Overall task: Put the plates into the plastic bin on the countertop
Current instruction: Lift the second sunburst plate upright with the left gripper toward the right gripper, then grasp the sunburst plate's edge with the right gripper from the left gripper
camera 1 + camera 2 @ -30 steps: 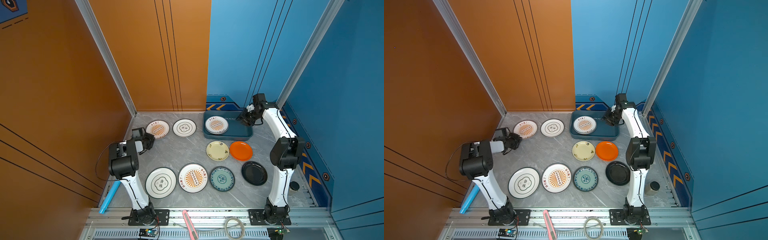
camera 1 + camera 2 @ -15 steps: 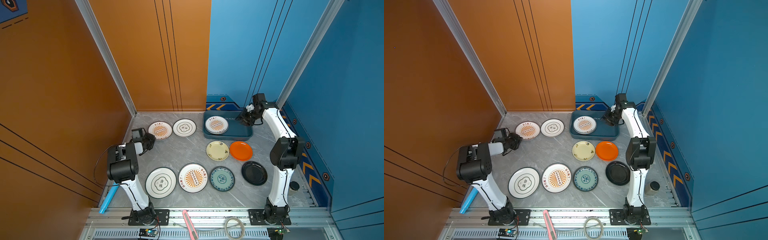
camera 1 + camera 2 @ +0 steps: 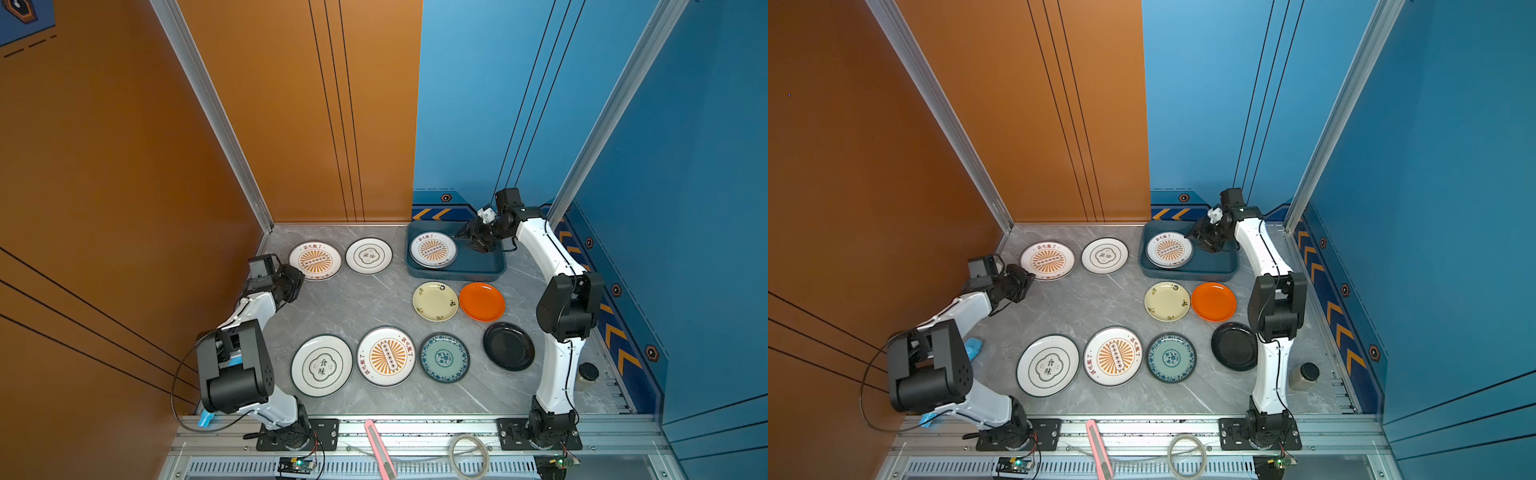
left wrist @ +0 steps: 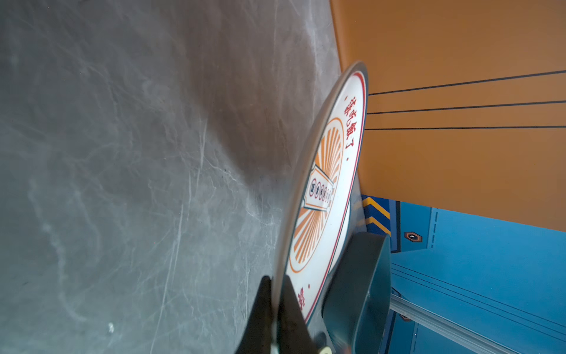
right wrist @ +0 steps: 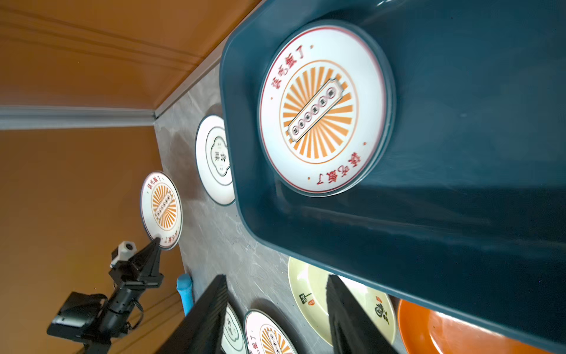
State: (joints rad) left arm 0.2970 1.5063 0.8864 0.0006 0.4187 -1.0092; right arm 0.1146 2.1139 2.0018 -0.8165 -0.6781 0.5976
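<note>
Grip of left end effector [image 4: 277, 283] on sunburst plate [image 3: 315, 260] left of plastic bin [image 3: 478, 268]; right end effector [image 3: 469, 241] spread above it.

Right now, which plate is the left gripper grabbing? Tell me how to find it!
Start at the orange wall on the left, then find the back row of the grey countertop beside it. The plate nearest that wall, white with orange sunburst rays, has the left gripper shut on its rim. Its neighbour shows only a black clover outline, no rays.
</note>
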